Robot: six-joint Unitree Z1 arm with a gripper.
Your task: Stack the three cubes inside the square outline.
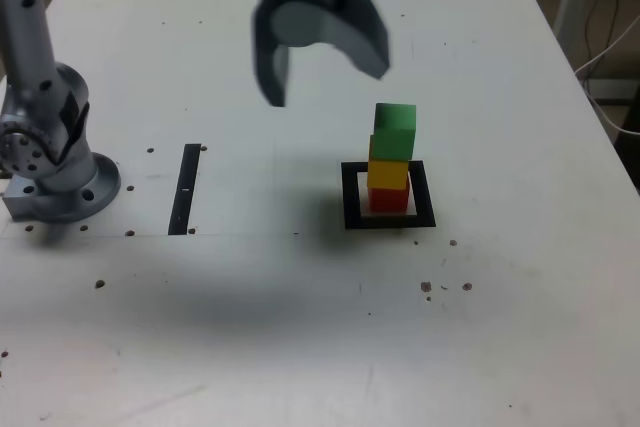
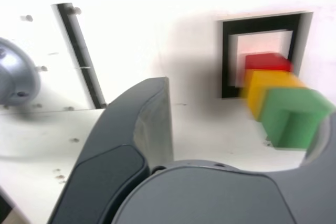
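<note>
The pale bench (image 1: 500,297) fills most of the exterior view, its edges narrowing toward the top of the frame. A narrow black strip (image 1: 185,189) lies flat on it, left of centre, running nearly upright with a slight tilt. Small dark spots (image 1: 100,284) are scattered over the surface, at lower left and also right of the lower centre. A thin seam (image 1: 240,236) crosses the left half of the frame. At the far right, a pale cable (image 1: 598,105) curves beside the bench, below dark cords (image 1: 609,22).
</note>
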